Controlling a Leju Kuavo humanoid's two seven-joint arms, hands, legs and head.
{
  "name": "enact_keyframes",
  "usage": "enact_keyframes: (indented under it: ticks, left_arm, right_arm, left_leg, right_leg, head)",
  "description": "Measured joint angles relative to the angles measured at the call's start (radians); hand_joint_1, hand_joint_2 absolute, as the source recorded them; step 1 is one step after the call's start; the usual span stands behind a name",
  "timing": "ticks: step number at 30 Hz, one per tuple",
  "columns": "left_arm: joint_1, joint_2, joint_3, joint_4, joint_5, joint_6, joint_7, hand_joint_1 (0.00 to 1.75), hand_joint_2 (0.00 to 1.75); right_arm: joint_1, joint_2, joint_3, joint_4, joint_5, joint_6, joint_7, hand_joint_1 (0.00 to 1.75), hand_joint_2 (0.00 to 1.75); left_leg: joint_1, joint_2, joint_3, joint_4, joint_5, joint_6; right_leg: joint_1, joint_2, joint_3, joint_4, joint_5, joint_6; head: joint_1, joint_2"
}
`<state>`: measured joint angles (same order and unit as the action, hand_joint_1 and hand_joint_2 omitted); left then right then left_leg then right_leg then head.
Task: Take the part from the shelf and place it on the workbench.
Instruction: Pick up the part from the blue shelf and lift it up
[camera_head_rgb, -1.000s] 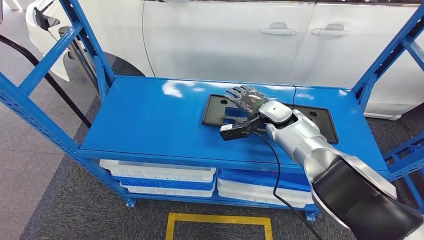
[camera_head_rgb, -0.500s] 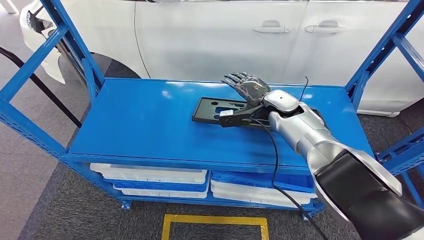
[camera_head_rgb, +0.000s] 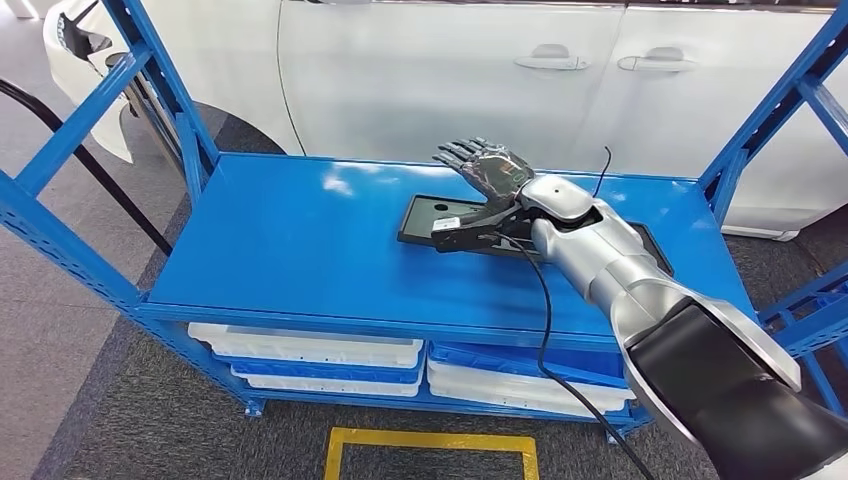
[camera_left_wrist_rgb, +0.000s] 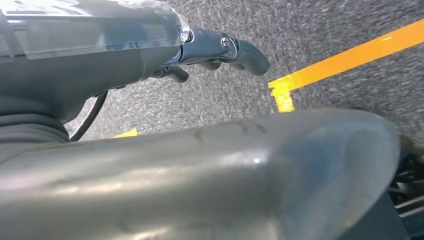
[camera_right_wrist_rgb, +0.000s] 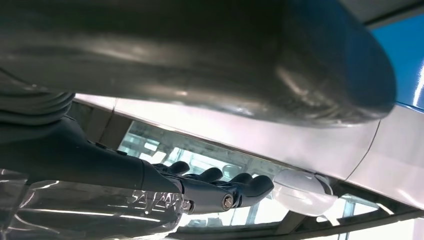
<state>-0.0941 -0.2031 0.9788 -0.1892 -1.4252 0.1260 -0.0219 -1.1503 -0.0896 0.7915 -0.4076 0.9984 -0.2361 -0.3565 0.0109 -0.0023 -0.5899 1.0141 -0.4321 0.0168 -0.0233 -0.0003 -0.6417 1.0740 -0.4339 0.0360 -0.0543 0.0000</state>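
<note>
Change: my right hand (camera_head_rgb: 485, 172) has risen off the flat black plastic panel with cut-outs (camera_head_rgb: 440, 218) since a second ago; its fingers now stand tilted up above the panel's left half instead of lying over it. The whole scene has also shifted a little, so my head has moved too.

Right hand: open, fingers spread and pointing away from me toward the white car door (camera_head_rgb: 420, 80); it holds nothing. The right wrist view shows the dark fingers (camera_right_wrist_rgb: 235, 187) stretched out in free air.

Left hand: hanging at my side over the grey carpet floor (camera_left_wrist_rgb: 320, 35) with its yellow tape line (camera_left_wrist_rgb: 345, 62); its fingers (camera_left_wrist_rgb: 240, 50) are open and hold nothing.

Part: the black panel lies flat on the top board of the blue metal shelf (camera_head_rgb: 290, 240), toward its right half, partly hidden under my forearm. Not yet lifted.

Step in hand: getting a grip on the panel, as I judge it.

How to do it well: bring the fingers down over an edge or a cut-out, so the thumb can get underneath; a flat thin panel gives little to hold from above. Keep the dangling black cable (camera_head_rgb: 545, 300) clear of it.
</note>
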Motion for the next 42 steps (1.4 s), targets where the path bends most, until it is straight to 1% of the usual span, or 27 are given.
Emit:
enact_keyframes:
  ticks: [1, 2, 4, 6, 7, 9, 10, 11, 12, 14, 16, 20, 22, 24, 25, 26, 27, 28, 30, 31, 32, 35, 36, 38, 40, 41, 42]
  left_arm:
    - [0.000, 0.000, 0.001, 0.000, 0.001, 0.000, -0.001, 0.00, 0.00]
    - [0.001, 0.000, 0.002, 0.000, 0.002, 0.000, -0.002, 0.00, 0.00]
    - [0.003, -0.001, 0.003, 0.000, 0.004, 0.001, -0.002, 0.00, 0.00]
    - [0.006, -0.001, 0.005, 0.000, 0.005, 0.000, -0.002, 0.00, 0.00]
    - [0.006, -0.001, 0.006, 0.000, 0.006, 0.000, -0.002, 0.00, 0.00]
    - [0.009, -0.001, 0.009, 0.000, 0.006, -0.002, -0.002, 0.00, 0.00]
    - [0.010, -0.001, 0.010, 0.000, 0.005, -0.004, -0.002, 0.00, 0.00]
    - [0.011, -0.001, 0.011, 0.000, 0.004, -0.006, -0.003, 0.00, 0.00]
    - [0.012, -0.001, 0.011, 0.000, 0.003, -0.007, -0.003, 0.00, 0.00]
    - [0.012, -0.001, 0.011, 0.000, 0.002, -0.009, -0.003, 0.00, 0.00]
    - [0.011, -0.001, 0.011, 0.000, 0.002, -0.010, -0.004, 0.00, 0.00]
    - [0.010, -0.001, 0.011, 0.000, -0.001, -0.010, -0.005, 0.00, 0.00]
    - [0.008, -0.002, 0.011, 0.000, -0.003, -0.010, -0.006, 0.00, 0.00]
    - [0.007, -0.003, 0.011, 0.000, -0.004, -0.009, -0.006, 0.00, 0.00]
    - [0.008, -0.003, 0.011, 0.000, -0.004, -0.009, -0.006, 0.00, 0.00]
    - [0.008, -0.003, 0.011, 0.000, -0.004, -0.009, -0.006, 0.00, 0.00]
    - [0.009, -0.003, 0.011, 0.000, -0.004, -0.008, -0.006, 0.00, 0.00]
    - [0.009, -0.004, 0.011, 0.000, -0.004, -0.008, -0.006, 0.00, 0.00]
    - [0.007, -0.005, 0.011, 0.000, -0.004, -0.008, -0.006, 0.00, 0.00]
    - [0.007, -0.005, 0.011, 0.000, -0.004, -0.008, -0.005, 0.00, 0.00]
    - [0.007, -0.005, 0.011, 0.000, -0.004, -0.008, -0.004, 0.00, 0.00]
    - [0.007, -0.005, 0.011, 0.000, -0.004, -0.007, 0.000, 0.00, 0.00]
    - [0.006, -0.005, 0.011, 0.000, -0.005, -0.007, 0.001, 0.00, 0.00]
    - [0.006, -0.005, 0.011, 0.000, -0.005, -0.007, 0.001, 0.00, 0.00]
    - [0.007, -0.006, 0.011, 0.000, -0.006, -0.007, 0.000, 0.00, 0.00]
    - [0.007, -0.006, 0.011, 0.000, -0.007, -0.007, -0.001, 0.00, 0.00]
    - [0.007, -0.006, 0.011, 0.000, -0.009, -0.007, -0.001, 0.00, 0.00]
  right_arm:
    - [0.004, -0.008, 0.001, -0.006, 0.005, -0.003, 0.001, 0.00, 0.00]
    - [0.011, -0.017, 0.002, -0.016, 0.007, -0.010, 0.003, 0.00, 0.00]
    - [0.036, -0.048, 0.002, -0.054, 0.007, -0.027, 0.013, 0.00, 0.00]
    - [0.076, -0.087, -0.002, -0.123, 0.009, -0.043, 0.038, 0.00, 0.00]
    - [0.103, -0.106, -0.007, -0.168, 0.017, -0.047, 0.056, 0.00, 0.00]
    - [0.174, -0.142, -0.027, -0.262, 0.048, -0.047, 0.093, 0.00, 0.00]
    - [0.218, -0.159, -0.042, -0.310, 0.068, -0.043, 0.109, 0.00, 0.00]
    - [0.262, -0.175, -0.059, -0.356, 0.085, -0.039, 0.120, 0.00, 0.00]
    - [0.301, -0.188, -0.078, -0.399, 0.099, -0.035, 0.127, 0.00, 0.00]
    - [0.355, -0.207, -0.114, -0.464, 0.116, -0.030, 0.132, 0.00, 0.00]
    - [0.381, -0.219, -0.142, -0.504, 0.126, -0.025, 0.132, 0.00, 0.00]
    - [0.407, -0.240, -0.173, -0.551, 0.136, -0.016, 0.132, 0.00, 1.75]
    - [0.419, -0.246, -0.185, -0.564, 0.143, -0.016, 0.131, 0.00, 1.75]
    - [0.437, -0.249, -0.198, -0.572, 0.158, -0.015, 0.130, 0.00, 1.75]
    - [0.448, -0.250, -0.204, -0.574, 0.167, -0.014, 0.129, 0.00, 1.75]
    - [0.458, -0.250, -0.210, -0.576, 0.173, -0.013, 0.128, 0.00, 1.75]
    - [0.465, -0.250, -0.215, -0.579, 0.178, -0.012, 0.127, 0.00, 1.75]
    - [0.469, -0.250, -0.219, -0.582, 0.180, -0.012, 0.126, 0.00, 1.75]
    - [0.469, -0.249, -0.229, -0.588, 0.182, -0.012, 0.126, 0.00, 1.75]
    - [0.469, -0.249, -0.233, -0.592, 0.184, -0.012, 0.125, 0.00, 1.75]
    - [0.470, -0.248, -0.237, -0.594, 0.188, -0.012, 0.126, 0.00, 1.75]
    - [0.468, -0.243, -0.239, -0.597, 0.217, -0.010, 0.132, 0.00, 1.75]
    - [0.465, -0.239, -0.240, -0.597, 0.231, -0.010, 0.139, 0.00, 1.75]
    - [0.456, -0.227, -0.240, -0.592, 0.262, -0.013, 0.155, 0.00, 1.75]
    - [0.443, -0.209, -0.239, -0.566, 0.301, -0.022, 0.177, 0.00, 1.75]
    - [0.435, -0.196, -0.239, -0.544, 0.322, -0.029, 0.192, 0.00, 1.75]
    - [0.426, -0.182, -0.239, -0.519, 0.344, -0.038, 0.210, 0.00, 1.75]
  left_leg:
    - [-0.001, -0.001, -0.002, 0.004, -0.003, -0.005]
    - [-0.003, -0.001, -0.003, 0.005, -0.004, -0.010]
    - [-0.002, -0.002, -0.004, 0.004, -0.006, -0.020]
    - [0.001, -0.001, -0.014, 0.033, -0.028, -0.029]
    - [0.003, -0.001, -0.032, 0.075, -0.053, -0.033]
    - [0.004, 0.000, -0.088, 0.199, -0.110, -0.038]
    - [0.004, 0.000, -0.113, 0.249, -0.125, -0.039]
    - [0.004, 0.000, -0.124, 0.268, -0.123, -0.040]
    - [0.004, 0.000, -0.119, 0.252, -0.104, -0.038]
    - [0.002, -0.001, -0.068, 0.137, -0.042, -0.028]
    - [-0.002, -0.001, -0.019, 0.033, -0.009, -0.016]
    - [-0.005, -0.002, -0.004, 0.000, -0.002, 0.003]
    - [-0.001, -0.001, 0.001, -0.012, 0.006, 0.014]
    - [-0.001, -0.001, 0.001, -0.014, 0.008, 0.019]
    - [-0.002, -0.001, 0.001, -0.013, 0.007, 0.019]
    - [-0.002, -0.002, 0.001, -0.012, 0.007, 0.019]
    - [-0.002, -0.002, 0.001, -0.010, 0.006, 0.018]
    - [-0.002, -0.002, 0.001, -0.008, 0.005, 0.016]
    - [-0.003, -0.003, 0.000, 0.000, -0.001, 0.008]
    - [-0.005, -0.003, -0.002, 0.004, -0.004, 0.003]
    - [-0.007, -0.003, -0.003, 0.006, -0.006, -0.001]
    - [-0.007, -0.003, -0.003, 0.008, -0.009, -0.017]
    - [-0.006, -0.003, -0.009, 0.022, -0.020, -0.023]
    - [-0.003, -0.003, -0.048, 0.111, -0.074, -0.033]
    - [-0.002, -0.002, -0.110, 0.247, -0.135, -0.038]
    - [-0.002, -0.002, -0.130, 0.288, -0.145, -0.039]
    - [-0.002, -0.002, -0.132, 0.290, -0.134, -0.038]
  right_leg:
    - [0.002, 0.000, 0.016, -0.036, 0.008, -0.004]
    - [0.005, 0.000, 0.021, -0.048, 0.006, -0.010]
    - [0.007, 0.001, 0.021, -0.051, 0.009, -0.023]
    - [0.004, -0.001, 0.026, -0.058, 0.011, -0.036]
    - [0.002, -0.002, 0.029, -0.061, 0.012, -0.041]
    - [0.004, -0.002, 0.031, -0.062, 0.010, -0.047]
    - [0.006, -0.001, 0.032, -0.062, 0.009, -0.048]
    - [0.007, 0.000, 0.032, -0.061, 0.008, -0.048]
    - [0.008, 0.000, 0.033, -0.060, 0.007, -0.048]
    - [0.009, 0.003, 0.034, -0.058, 0.004, -0.045]
    - [0.012, 0.007, 0.032, -0.055, 0.002, -0.037]
    - [0.009, 0.008, 0.031, -0.055, 0.001, -0.011]
    - [0.008, 0.007, 0.008, -0.001, -0.037, -0.003]
    - [0.006, 0.006, -0.050, 0.126, -0.101, 0.003]
    - [0.006, 0.006, -0.078, 0.185, -0.122, 0.005]
    - [0.004, 0.006, -0.093, 0.216, -0.125, 0.007]
    - [0.003, 0.005, -0.089, 0.207, -0.109, 0.008]
    - [0.001, 0.004, -0.066, 0.159, -0.079, 0.008]
    - [0.000, 0.002, 0.003, 0.022, -0.022, 0.004]
    - [0.002, 0.002, 0.026, -0.024, -0.008, 0.000]
    - [0.004, 0.002, 0.037, -0.048, -0.005, -0.005]
    - [0.006, 0.003, 0.036, -0.053, -0.003, -0.024]
    - [0.004, 0.002, 0.037, -0.055, -0.001, -0.031]
    - [0.002, 0.000, 0.038, -0.058, 0.001, -0.042]
    - [0.004, 0.000, 0.037, -0.058, 0.000, -0.046]
    - [0.005, 0.000, 0.037, -0.057, 0.000, -0.046]
    - [0.006, 0.001, 0.037, -0.056, 0.000, -0.046]
  head:
    - [0.000, 0.000]
    - [0.000, 0.000]
    - [0.000, 0.000]
    - [0.000, 0.000]
    - [0.000, 0.000]
    - [0.000, 0.000]
    - [0.000, 0.000]
    - [0.000, 0.000]
    - [0.000, 0.000]
    - [0.000, 0.000]
    - [0.000, 0.000]
    - [0.000, 0.000]
    - [0.000, 0.000]
    - [0.000, 0.000]
    - [0.000, 0.000]
    - [0.000, 0.000]
    - [0.000, 0.000]
    - [0.000, 0.000]
    - [0.000, 0.000]
    - [0.000, 0.000]
    - [0.000, 0.000]
    - [0.000, 0.000]
    - [0.000, 0.000]
    - [0.000, 0.000]
    - [0.000, 0.000]
    - [0.000, 0.000]
    - [0.000, 0.000]
